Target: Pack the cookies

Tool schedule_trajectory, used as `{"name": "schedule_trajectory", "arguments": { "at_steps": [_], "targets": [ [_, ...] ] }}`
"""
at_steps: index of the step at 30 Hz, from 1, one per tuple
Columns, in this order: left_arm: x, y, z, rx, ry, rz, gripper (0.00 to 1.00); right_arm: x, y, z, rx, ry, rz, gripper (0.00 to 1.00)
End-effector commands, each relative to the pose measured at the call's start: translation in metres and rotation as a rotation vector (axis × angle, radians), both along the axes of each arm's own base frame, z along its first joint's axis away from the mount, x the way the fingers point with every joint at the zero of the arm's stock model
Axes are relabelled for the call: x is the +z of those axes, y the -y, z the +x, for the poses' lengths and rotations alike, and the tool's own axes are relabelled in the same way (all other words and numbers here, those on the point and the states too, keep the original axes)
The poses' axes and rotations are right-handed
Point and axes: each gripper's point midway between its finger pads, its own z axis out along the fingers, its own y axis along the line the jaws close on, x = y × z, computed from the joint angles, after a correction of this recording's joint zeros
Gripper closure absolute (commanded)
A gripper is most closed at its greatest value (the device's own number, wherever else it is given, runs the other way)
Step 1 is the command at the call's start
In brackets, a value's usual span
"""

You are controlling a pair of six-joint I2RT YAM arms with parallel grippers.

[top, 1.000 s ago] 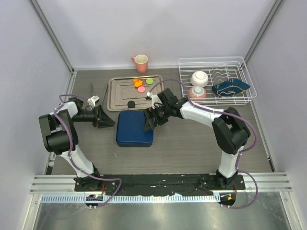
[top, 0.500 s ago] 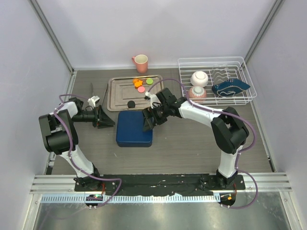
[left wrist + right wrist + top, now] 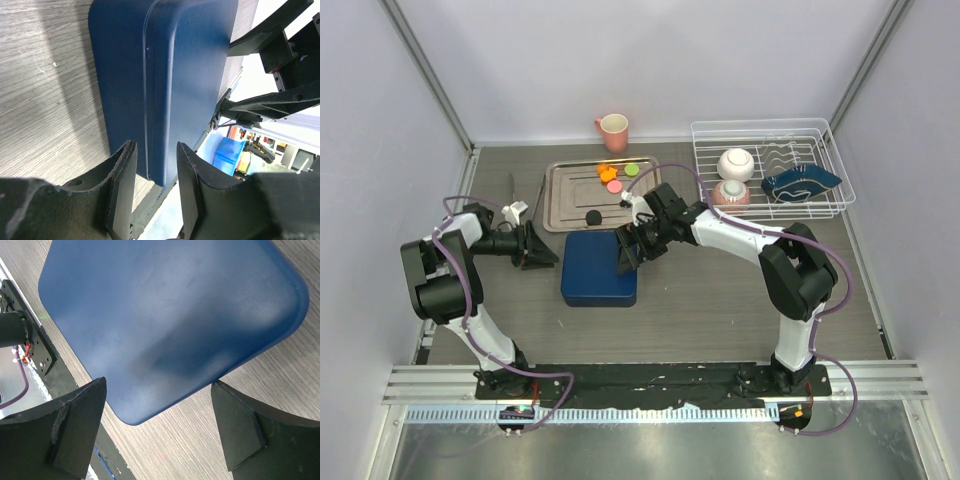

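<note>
Several cookies point(image 3: 614, 185) on metal tray point(image 3: 568, 200)

Cookies point(image 3: 612, 178) on tray point(image 3: 565, 196), mug point(image 3: 613, 128) behind it, box point(image 3: 600, 270) before it, rack point(image 3: 770, 132) at right.

This is a robot laboratory cell, not a real kitchen. Plain pale walls point(image 3: 650, 60) on bare aluminium frame posts point(image 3: 430, 75) enclose a grey wood-pattern tabletop point(image 3: 700, 300). Two black-and-white robot arms point(image 3: 790, 280) are bolted at its near edge. A white wire dish rack point(image 3: 772, 127), a flat metal tray point(image 3: 560, 205) and a pink mug point(image 3: 613, 129) serve as props.
</note>
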Motion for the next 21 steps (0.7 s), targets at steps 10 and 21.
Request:
{"name": "schedule_trajectory", "arguments": {
  "at_steps": [10, 21],
  "targets": [
    [0.013, 0.008, 0.001, -0.042, 0.102, 0.07, 0.56, 0.019, -0.011, 0.012, 0.009, 0.066, 0.032, 0.1],
    [0.003, 0.015, 0.001, -0.063, 0.087, 0.121, 0.53, 0.017, -0.012, 0.012, 0.009, 0.062, 0.027, 0.1]
  ]
}}
